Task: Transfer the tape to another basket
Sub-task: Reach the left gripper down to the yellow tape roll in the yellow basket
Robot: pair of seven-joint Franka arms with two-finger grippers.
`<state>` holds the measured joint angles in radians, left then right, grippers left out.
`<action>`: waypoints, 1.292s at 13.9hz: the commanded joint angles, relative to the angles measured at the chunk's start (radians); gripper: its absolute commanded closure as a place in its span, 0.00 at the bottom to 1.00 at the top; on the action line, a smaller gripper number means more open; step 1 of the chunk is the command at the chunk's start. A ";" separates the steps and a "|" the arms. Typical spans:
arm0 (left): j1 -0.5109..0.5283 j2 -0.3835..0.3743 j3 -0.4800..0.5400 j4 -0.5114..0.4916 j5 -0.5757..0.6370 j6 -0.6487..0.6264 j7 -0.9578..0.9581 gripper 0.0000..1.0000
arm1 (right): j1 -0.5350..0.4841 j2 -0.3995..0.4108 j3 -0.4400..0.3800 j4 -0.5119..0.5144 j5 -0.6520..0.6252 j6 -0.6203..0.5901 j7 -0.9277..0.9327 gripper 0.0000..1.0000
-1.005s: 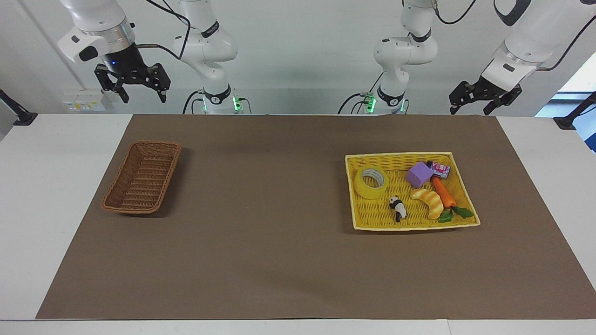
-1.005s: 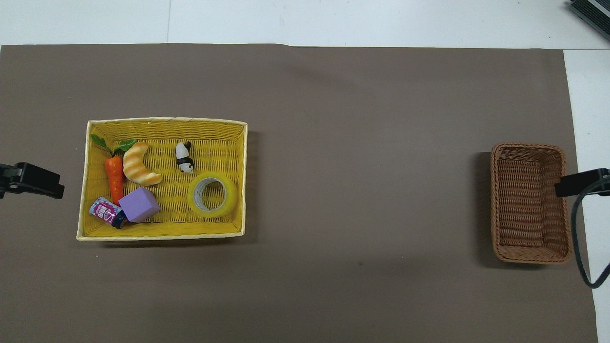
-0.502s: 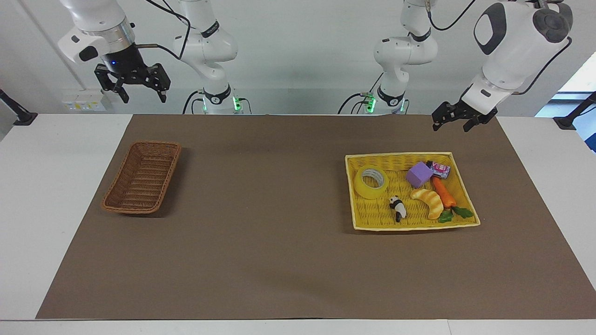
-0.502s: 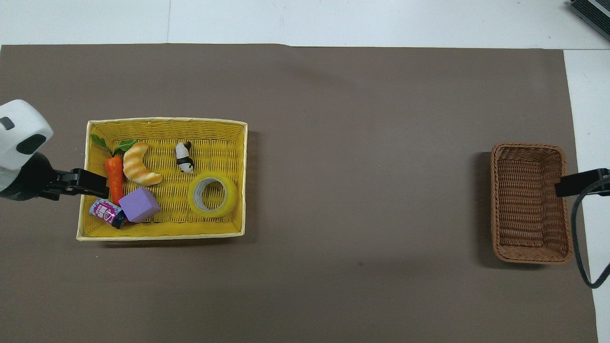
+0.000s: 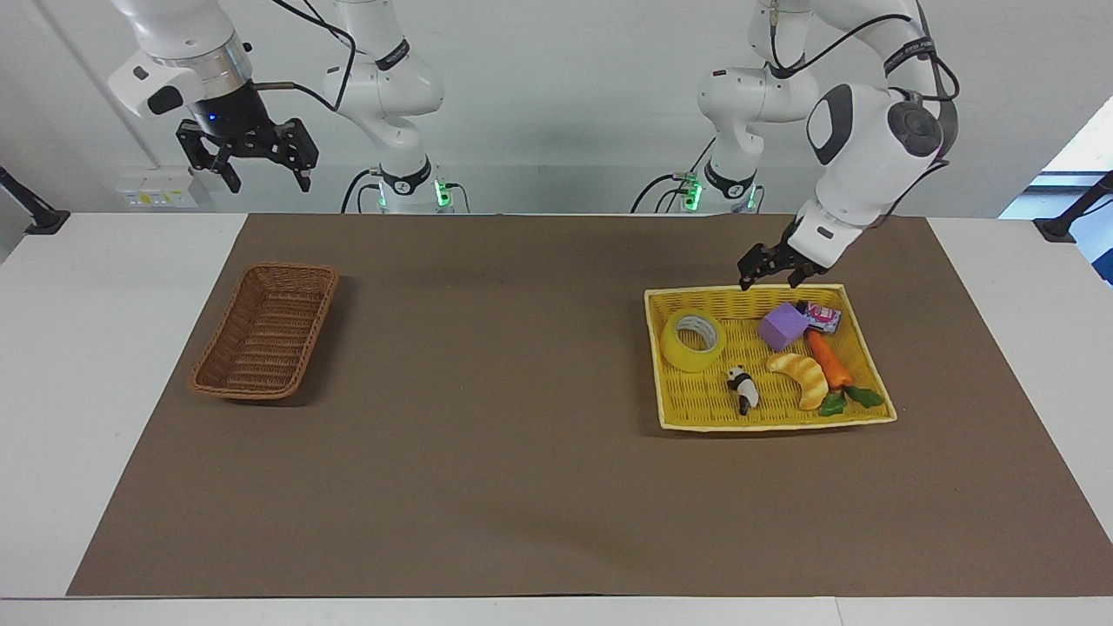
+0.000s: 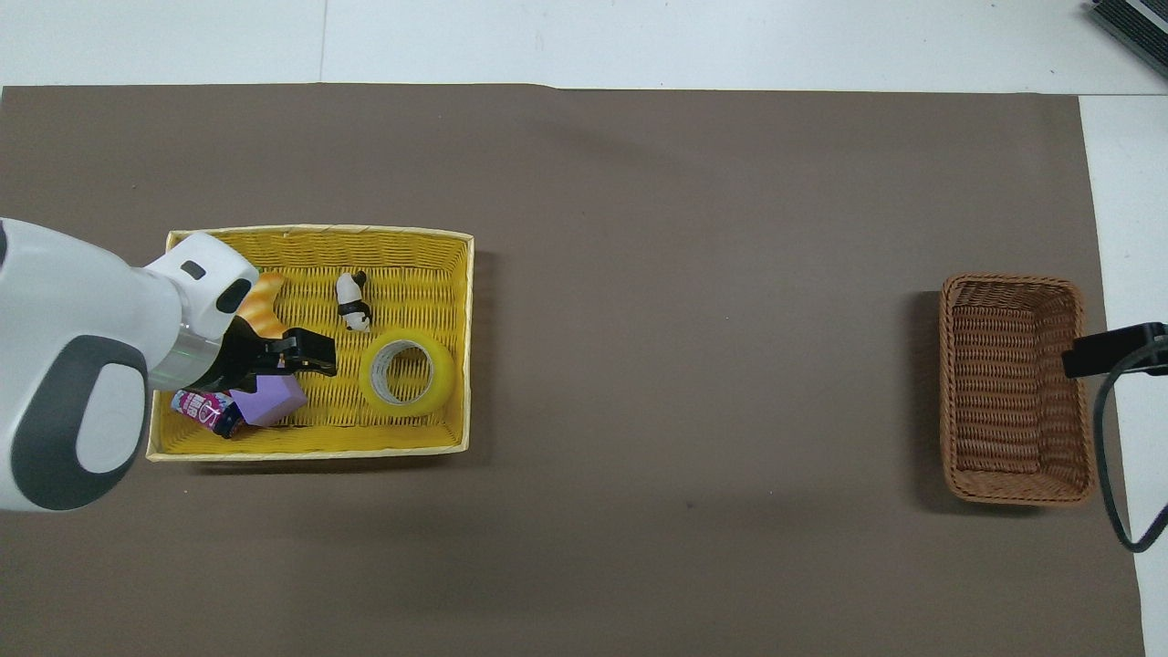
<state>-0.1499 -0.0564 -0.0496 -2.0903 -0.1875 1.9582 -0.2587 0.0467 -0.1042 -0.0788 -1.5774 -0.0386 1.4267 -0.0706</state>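
My left gripper (image 5: pixel 770 276), fingers parted, empty, hovers over yellow woven tray (image 5: pixel 669 416) beside translucent yellow tape roll (image 5: pixel 693 342); right gripper (image 5: pixel 257 170), parted, waits.

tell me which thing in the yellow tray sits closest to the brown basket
The tape: this yellow roll lies at the end of the yellow tray toward the right arm's end of the table, where the brown basket sits. The panda, croissant, purple block, carrot and can lie further away.

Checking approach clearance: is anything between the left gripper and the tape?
Nothing visible. The left gripper hangs over the middle of the yellow tray; the tape lies flat, apart from the purple block.
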 commanded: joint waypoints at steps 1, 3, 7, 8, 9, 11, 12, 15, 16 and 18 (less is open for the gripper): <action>-0.065 0.049 0.013 -0.076 -0.023 0.140 -0.079 0.00 | -0.008 -0.012 0.002 -0.006 0.000 -0.006 -0.026 0.00; -0.068 0.064 0.013 -0.105 -0.074 0.198 -0.079 0.00 | -0.008 -0.012 0.002 -0.006 0.000 -0.006 -0.026 0.00; -0.068 0.095 0.013 -0.131 -0.099 0.246 -0.079 0.03 | -0.008 -0.012 0.002 -0.006 0.000 -0.006 -0.026 0.00; -0.068 0.096 0.013 -0.145 -0.101 0.266 -0.079 0.11 | -0.008 -0.012 0.002 -0.006 0.000 -0.006 -0.026 0.00; -0.069 0.104 0.013 -0.157 -0.101 0.292 -0.080 0.17 | -0.008 -0.012 0.002 -0.006 0.000 -0.006 -0.026 0.00; -0.095 0.118 0.013 -0.186 -0.105 0.341 -0.080 0.29 | -0.008 -0.012 0.002 -0.006 0.000 -0.008 -0.028 0.00; -0.096 0.119 0.013 -0.192 -0.105 0.347 -0.080 0.34 | -0.008 -0.012 0.002 -0.006 0.000 -0.006 -0.028 0.00; -0.105 0.141 0.013 -0.188 -0.105 0.355 -0.094 0.77 | -0.008 -0.012 0.002 -0.006 0.000 -0.006 -0.028 0.00; -0.105 0.145 0.013 -0.177 -0.105 0.349 -0.097 0.97 | -0.008 -0.012 0.002 -0.006 0.000 -0.006 -0.026 0.00; -0.100 0.148 0.013 -0.148 -0.105 0.322 -0.096 1.00 | -0.008 -0.012 0.002 -0.006 0.000 -0.006 -0.028 0.00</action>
<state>-0.2332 0.0854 -0.0505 -2.2622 -0.2757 2.2875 -0.3455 0.0467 -0.1042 -0.0788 -1.5774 -0.0386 1.4267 -0.0706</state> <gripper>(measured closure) 0.731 0.000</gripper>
